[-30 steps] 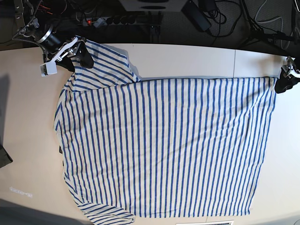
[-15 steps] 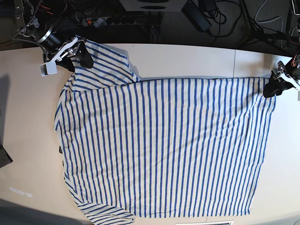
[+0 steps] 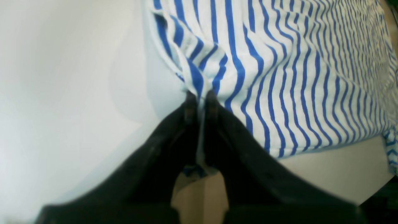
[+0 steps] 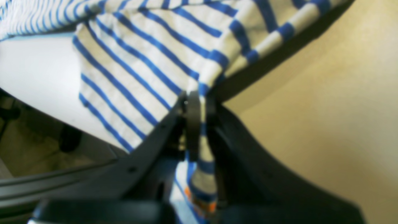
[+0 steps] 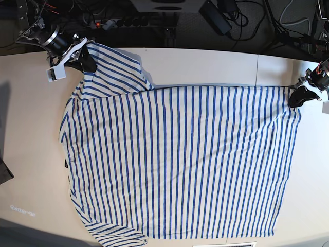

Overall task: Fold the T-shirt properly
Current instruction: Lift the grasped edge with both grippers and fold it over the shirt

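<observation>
The T-shirt [image 5: 180, 159], cream with thin blue stripes, lies spread flat over most of the white table [image 5: 205, 64]. My left gripper [image 5: 295, 96] is shut on the shirt's far right hem corner; in the left wrist view the black fingers [image 3: 199, 102] pinch bunched striped cloth [image 3: 279, 77]. My right gripper [image 5: 87, 63] is shut on the far left sleeve's edge; in the right wrist view the fingers [image 4: 199, 105] clamp the sleeve [image 4: 149, 62], lifted a little off the table. An orange mark [image 4: 211, 207] shows on the cloth between the fingers.
Beyond the table's far edge lie a power strip [image 5: 128, 21], cables and a black adapter [image 5: 216, 18]. A dark object [image 5: 5, 172] sits at the left edge. The shirt's near hem reaches the table's front edge [image 5: 226, 244].
The right gripper has closed on the sleeve at the far left. The left gripper has shifted slightly, and closed on the hem corner at the far right.
</observation>
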Motion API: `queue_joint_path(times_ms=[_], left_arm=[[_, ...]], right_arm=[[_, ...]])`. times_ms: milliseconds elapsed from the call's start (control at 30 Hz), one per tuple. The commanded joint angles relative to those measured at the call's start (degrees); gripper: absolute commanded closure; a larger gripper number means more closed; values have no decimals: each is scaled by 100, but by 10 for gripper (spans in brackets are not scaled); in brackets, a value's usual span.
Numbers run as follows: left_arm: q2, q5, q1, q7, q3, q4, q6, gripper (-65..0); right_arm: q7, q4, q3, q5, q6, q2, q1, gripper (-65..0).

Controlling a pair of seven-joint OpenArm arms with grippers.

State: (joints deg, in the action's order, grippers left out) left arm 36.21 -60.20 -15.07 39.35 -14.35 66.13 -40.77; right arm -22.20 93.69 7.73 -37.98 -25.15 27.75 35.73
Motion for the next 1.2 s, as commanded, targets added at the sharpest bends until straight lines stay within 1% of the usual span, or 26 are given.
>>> queue_joint_path(times_ms=[0,100,167,267,333,500,600,700,800,867,933,1033,1167], left_arm=[[96,46,-20,232,-85,142,77,0],[125,-352,-52,621,-304,544,77,0],[168,-509,-68,721,-433,841,77,0],[271,-542,-63,715,-577,1263,77,0],[376,-538,-44,715,-599,1532,77,0],[588,-487,127,713,-599,1786,77,0],[590,-306,321,695,-590,1786,77,0],[588,-142,457,603,-501,1779,77,0],[588,-2,520,483,-262,1779,77,0],[586,308,660,308,-17,1755,77,0],[586,573,953,184,223,1617,77,0],[588,702,1532,175,590,1093,77,0],[586,737,2236,68,1102,225,77,0]], right_arm=[[-358,105,151,116,-214,68,116,0],[-898,466,595,-350,-216,98,116,0],[-1128,680,901,-520,-251,114,118,0],[-1150,896,1349,-863,-479,116,111,0],[-1152,1071,1554,-1021,-557,160,94,0],[-1152,1493,1626,-992,-619,542,-24,0],[-1150,1515,1626,-918,-619,793,-306,0],[-1147,1508,1615,-846,-619,914,-684,0],[-1147,1449,1519,-756,-619,960,-1078,0],[-1143,1351,1268,-623,-619,1021,-1397,0],[-1102,1178,876,-426,-619,1130,-1777,0],[-1084,780,286,-184,-616,1259,-2402,0],[-1084,149,-195,-186,-619,1255,-3272,0]])
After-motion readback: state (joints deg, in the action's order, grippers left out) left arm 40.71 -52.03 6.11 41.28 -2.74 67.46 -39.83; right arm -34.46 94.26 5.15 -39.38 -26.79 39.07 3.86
